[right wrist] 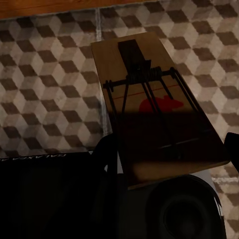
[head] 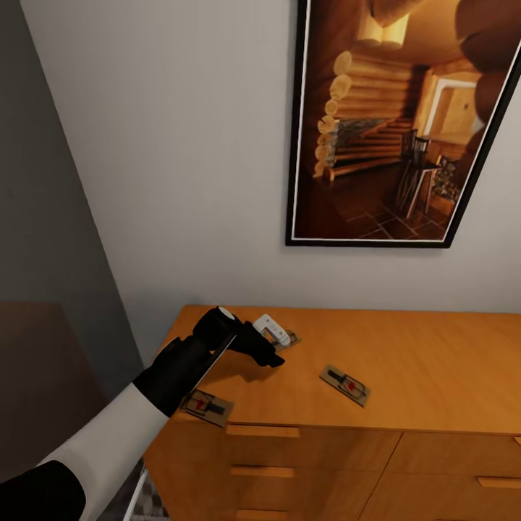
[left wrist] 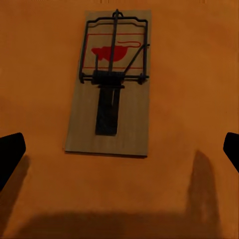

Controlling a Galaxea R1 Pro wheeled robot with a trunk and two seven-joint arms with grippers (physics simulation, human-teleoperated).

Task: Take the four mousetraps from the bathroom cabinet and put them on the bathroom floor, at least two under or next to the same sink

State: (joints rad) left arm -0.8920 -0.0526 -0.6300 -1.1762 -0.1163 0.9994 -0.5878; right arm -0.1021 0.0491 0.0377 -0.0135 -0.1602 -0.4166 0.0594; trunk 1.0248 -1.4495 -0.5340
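- Fingers of the left arm [head: 269, 349] are seen in the head view over the rear left part of the cabinet [head: 427, 362] top, spread wide, with nothing between them.
- Left fingertips [left wrist: 11, 152] are seen in the left wrist view as two dark tips at the picture's opposite edges, well apart, above the orange wood.
- One trap [left wrist: 110, 82] lies flat on the wood between and ahead of those tips, untouched; its red mark and dark wire bar are seen at the far end.
- In the head view that trap [head: 288, 337] is partly hidden just beyond the left fingers.
- A second trap [head: 345, 384] lies on the cabinet top, to the right of the left fingers and nearer the front edge.
- A third trap [head: 207, 407] lies at the front left edge, beside the black forearm.
- A fourth trap [right wrist: 157, 112] is seen close up in the right wrist view, tilted, above the cube-patterned floor [right wrist: 45, 99].
- Whether the right fingers are closed on the fourth trap cannot be told; one dark tip [right wrist: 233, 149] is seen beside its edge.
- A framed picture [head: 401, 123] hangs on the wall behind the cabinet.
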